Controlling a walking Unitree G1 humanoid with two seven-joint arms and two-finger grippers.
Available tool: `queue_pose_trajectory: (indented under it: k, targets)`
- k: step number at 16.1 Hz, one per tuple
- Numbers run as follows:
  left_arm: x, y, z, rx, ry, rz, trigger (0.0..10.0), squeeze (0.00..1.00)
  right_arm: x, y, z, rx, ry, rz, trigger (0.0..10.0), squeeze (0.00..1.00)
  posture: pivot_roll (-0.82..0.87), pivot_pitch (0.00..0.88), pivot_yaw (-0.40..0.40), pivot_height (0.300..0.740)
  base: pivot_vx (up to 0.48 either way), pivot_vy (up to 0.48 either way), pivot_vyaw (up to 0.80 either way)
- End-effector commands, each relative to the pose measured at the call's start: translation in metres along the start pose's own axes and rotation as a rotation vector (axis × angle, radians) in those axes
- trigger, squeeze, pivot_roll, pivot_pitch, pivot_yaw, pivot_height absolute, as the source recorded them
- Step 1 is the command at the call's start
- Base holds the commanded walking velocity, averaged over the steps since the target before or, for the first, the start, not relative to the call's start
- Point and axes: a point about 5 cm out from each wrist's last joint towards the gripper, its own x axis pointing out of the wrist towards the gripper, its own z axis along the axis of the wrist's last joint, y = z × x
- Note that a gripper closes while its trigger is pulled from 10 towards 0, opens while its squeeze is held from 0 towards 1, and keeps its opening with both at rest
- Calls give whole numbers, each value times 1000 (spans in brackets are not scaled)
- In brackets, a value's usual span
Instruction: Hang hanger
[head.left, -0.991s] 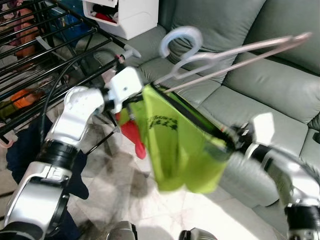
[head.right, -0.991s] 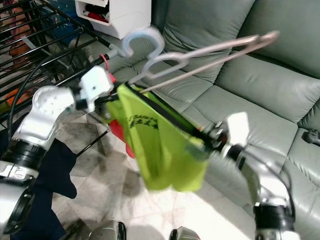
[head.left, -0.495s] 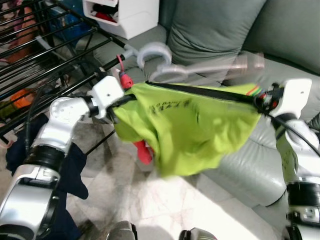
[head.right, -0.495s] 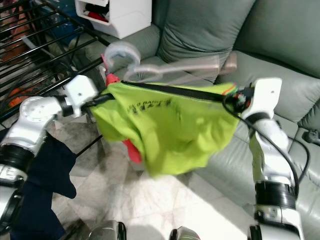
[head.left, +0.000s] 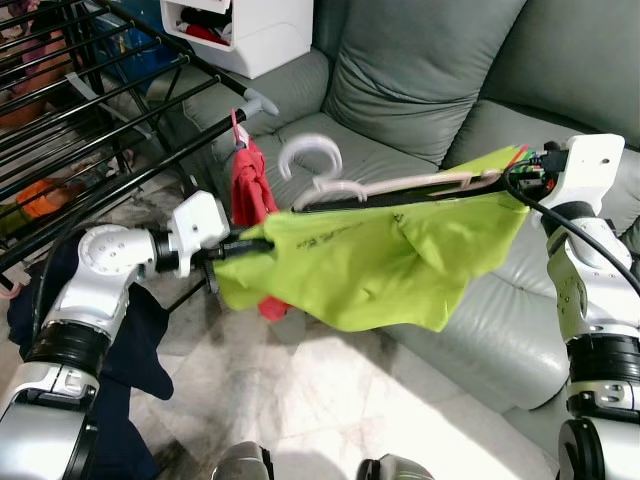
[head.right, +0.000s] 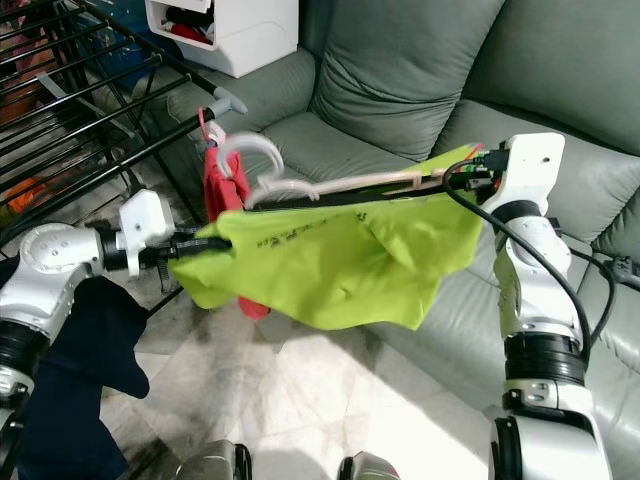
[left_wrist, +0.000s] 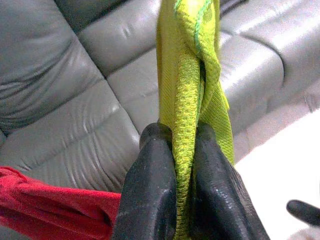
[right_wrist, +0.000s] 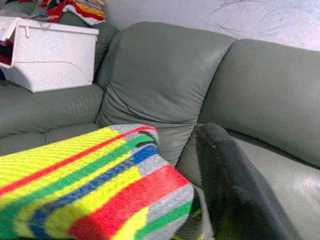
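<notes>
Hanger (head.left: 385, 187) position is above the sofa (head.left: 420, 70), carried in the air between the two grippers, with its hook (head.left: 308, 155) raised at the end nearer the rack (head.left: 90, 130) but clear of every bar. A shirt (head.left: 370, 255) is draped below it and stretched nearly level between the grippers. The left gripper (left_wrist: 182, 150) is clamped on one bunched edge of the shirt, as confirmed in the left wrist view; the right gripper (head.left: 520, 180) is closed on the striped hem at the opposite end, beside the far end of the hanger. A red garment (head.left: 250, 215) is already hung on the rack just behind the left gripper. The task is judged to be in its carrying phase: the shirt is held spread with the hanger, but hooking onto a bar is not yet done. Compared with one second earlier, the assembly has been levelled from a steep slope, the right arm has been raised, and the hook has been lowered and brought nearer the rack.
</notes>
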Motion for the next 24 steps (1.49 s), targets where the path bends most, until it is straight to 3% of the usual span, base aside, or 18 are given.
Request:
queue_pose_trajectory:
  k: [1,5,8,9,10,12,14,16,17,20,21,24]
  targets:
    - [-42,2,-39,-71,210,95,0,0,-4,-49,17,-9,-52,-196,0,0,-62,32,-10,740,0,0,0]
    - [-34,3,-49,33,382,119,0,0,-2,-45,15,-22,-54,-159,0,0,-69,34,-4,740,0,0,0]
    - [-25,12,-55,84,493,258,0,0,5,-33,13,-28,-48,-132,0,0,-70,33,-1,740,0,0,0]
    - [-14,13,-55,-9,461,363,0,0,10,-22,12,-37,-48,-108,0,0,-73,33,2,740,0,0,0]
    - [7,6,-48,-137,352,432,0,0,20,-1,11,-42,-41,-73,0,0,-75,32,3,740,0,0,0]
    - [24,-3,-41,-200,283,431,0,0,28,18,10,-51,-38,-42,0,0,-62,31,0,740,0,0,0]
    - [49,-17,-27,-328,179,476,0,0,43,69,20,-78,-77,63,0,0,-47,32,-5,740,0,0,0]
    - [52,-13,-21,-413,144,589,0,0,48,90,23,-56,-75,111,0,0,-39,31,-9,740,0,0,0]
    - [55,-12,-14,-516,97,641,0,0,49,110,23,-65,-69,182,0,0,-33,31,-12,740,0,0,0]
    - [56,-15,0,-574,58,664,0,0,45,129,13,-85,-43,299,0,0,-27,33,-19,740,0,0,0]
    - [58,-16,3,-602,53,675,0,0,40,138,7,-63,-17,372,0,0,-28,34,-18,740,0,0,0]
    - [59,-14,1,-654,75,776,0,0,9,178,-12,-61,48,743,0,0,-42,33,-8,740,0,0,0]
